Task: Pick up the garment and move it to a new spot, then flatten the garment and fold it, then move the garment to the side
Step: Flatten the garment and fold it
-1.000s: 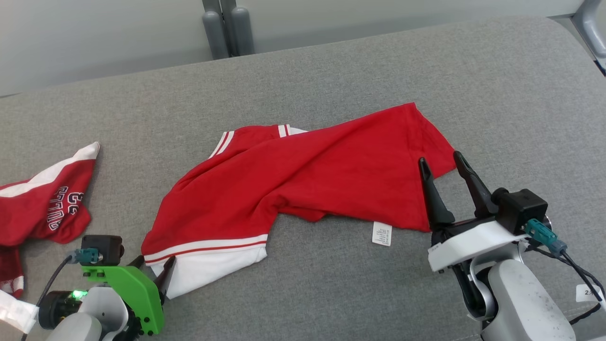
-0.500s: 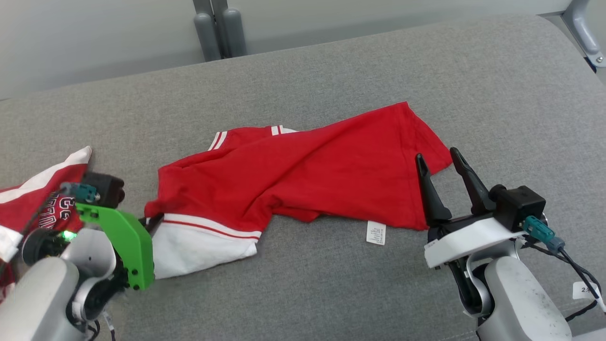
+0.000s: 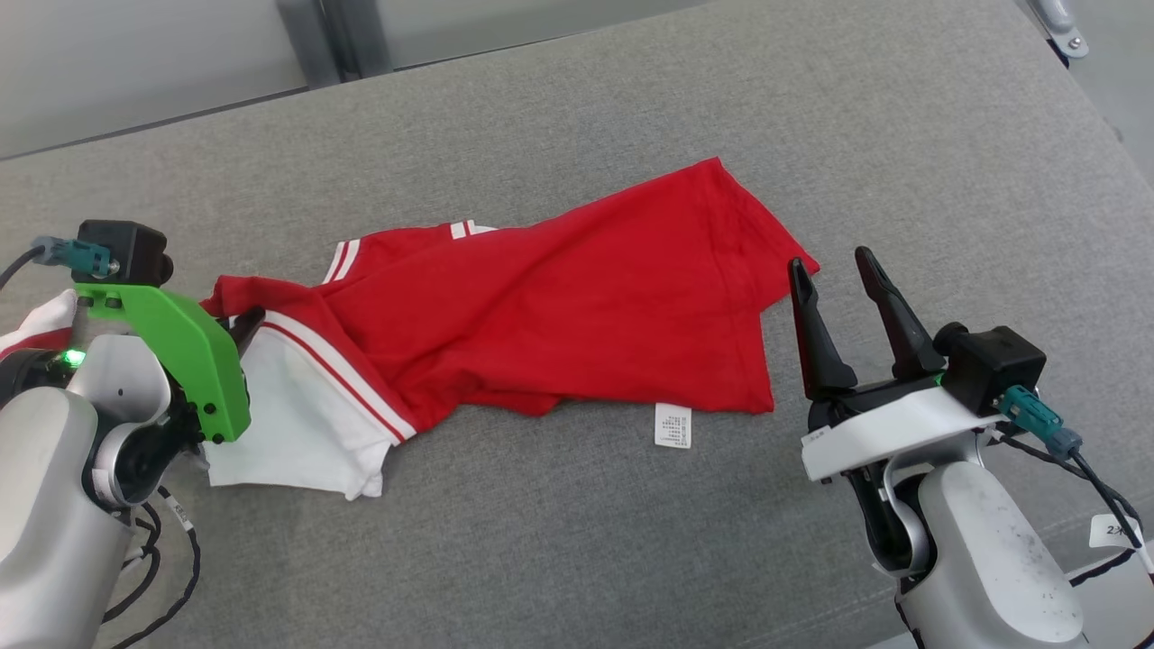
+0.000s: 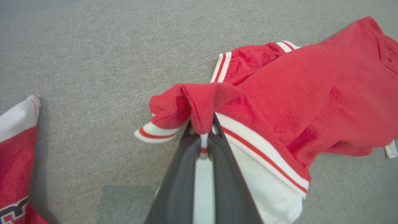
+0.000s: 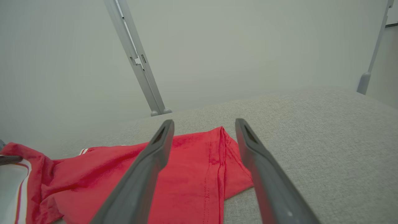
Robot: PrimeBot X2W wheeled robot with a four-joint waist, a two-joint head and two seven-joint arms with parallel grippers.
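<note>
The garment (image 3: 577,306), a red shirt with white striped trim, lies crumpled across the grey cushion (image 3: 631,541). My left gripper (image 3: 245,326) is shut on the garment's left edge, near the white band. In the left wrist view the dark fingers (image 4: 186,174) pinch a bunched red fold of the garment (image 4: 311,77), which is raised off the cushion (image 4: 93,62). My right gripper (image 3: 829,266) stands open just off the garment's right corner, with nothing between its fingers. In the right wrist view the red cloth (image 5: 192,174) lies below and ahead of this open gripper (image 5: 203,123).
A second red and white garment (image 4: 15,140) lies to the left of the held one, partly behind my left arm (image 3: 36,320). A white care label (image 3: 672,425) sticks out at the front hem. Grey metal posts (image 5: 140,68) stand behind the cushion's far edge.
My left gripper has shut on the garment's left edge and lifted it up and back, folding the white band over. The head camera has shifted. The right gripper stays open.
</note>
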